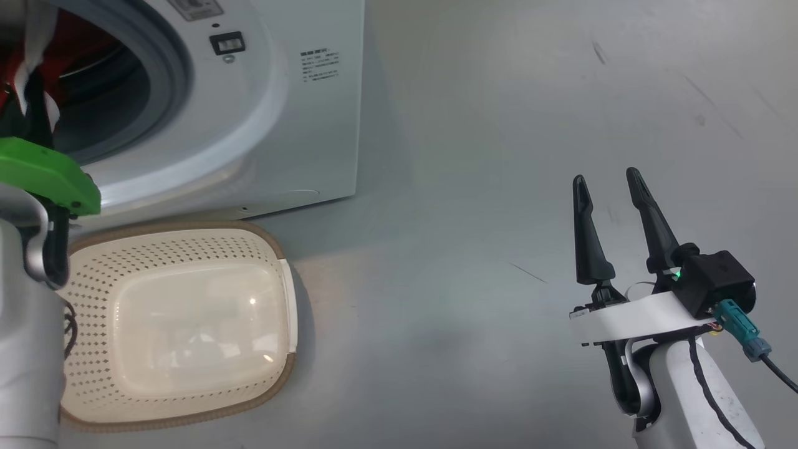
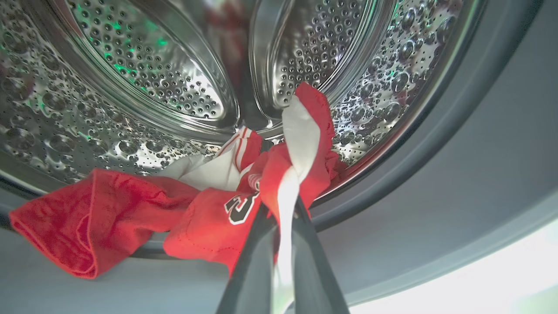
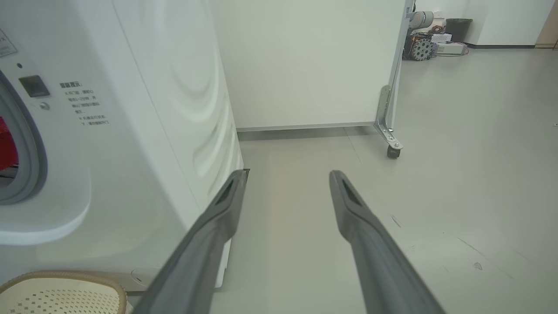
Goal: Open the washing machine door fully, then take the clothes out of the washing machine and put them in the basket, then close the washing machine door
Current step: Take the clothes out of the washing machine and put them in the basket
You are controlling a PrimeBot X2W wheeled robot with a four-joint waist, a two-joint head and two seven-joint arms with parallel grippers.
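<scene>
The left gripper [image 2: 281, 205] is reaching into the washer [image 1: 299, 125] mouth with its jaws clamped together on the clothes [image 2: 109, 213], pinching a twisted white-and-red strip near the front of the bundle, probably because that raised fold is offering the easiest purchase. The rest of the clothes are lying low in the drum [image 2: 144, 65], with one red fold spilling outward over the lower lip and the grey seal [image 2: 436, 144], so the bundle is likely to be dragging across that rubber edge as it comes out. A lift before the pull seems wise, since trailing cloth could be catching on the lip. The basket [image 1: 283, 374] is sitting on the floor [image 1: 499, 187] just in front of the washer and below the mouth, placed so that the carry is short and mostly downward; no red cloth is lying in it yet. The right gripper [image 1: 606, 176] is hanging with its jaws wide apart and gripping nothing, well apart from the washer over bare floor, leaving the left arm a free path between mouth and basket. Open room is lying mainly to the right.
</scene>
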